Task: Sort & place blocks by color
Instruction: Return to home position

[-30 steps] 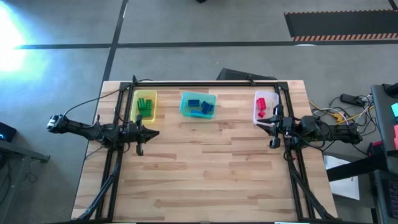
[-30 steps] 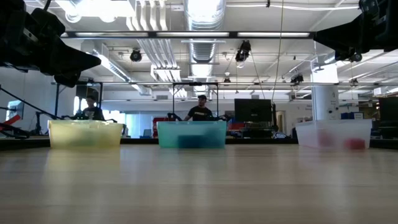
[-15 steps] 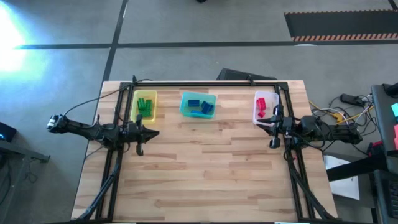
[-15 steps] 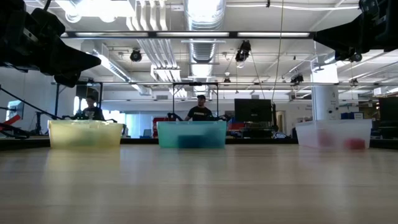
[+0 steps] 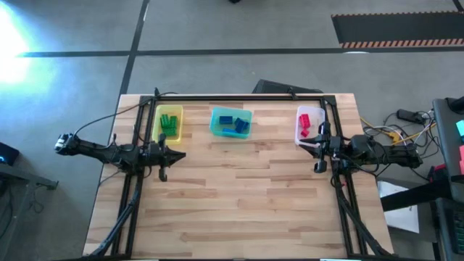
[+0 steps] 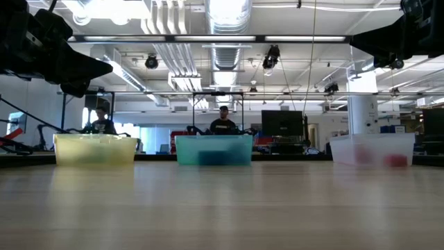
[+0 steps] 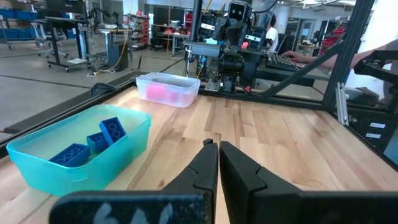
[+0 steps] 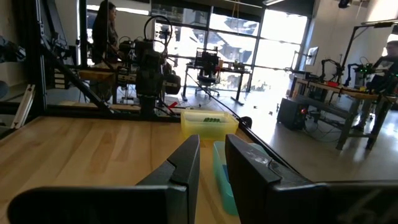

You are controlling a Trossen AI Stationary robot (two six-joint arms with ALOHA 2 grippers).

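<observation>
- Left gripper (image 7: pixel 219 163), fingers nearly together, empty, over the worktop's (image 5: pixel 239 196) left side.
- Right gripper (image 8: pixel 211 163), fingers slightly apart, empty, opposite.
- Far edge: green blocks (image 5: pixel 170 122) in yellow bin (image 5: pixel 179 110), blue blocks (image 5: pixel 232 123) in teal bin (image 5: pixel 213 123), red blocks (image 5: pixel 305 127) in clear bin (image 5: pixel 299 112).
- Sorting looks done — next, probably, just parking both arms.

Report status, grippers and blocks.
Left gripper shut, right gripper slightly open, both empty. Green plastic blocks in yellow bin, blue blocks in teal bin, red blocks in clear bin. Nothing obstructing.

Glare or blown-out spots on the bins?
High view: glare on the floor upper left, off the wooden table; translucent yellow bin, teal bin and clear bin evenly lit. Low view: ceiling lights blown out, arms silhouetted. Right wrist view: bright windows behind.
</observation>
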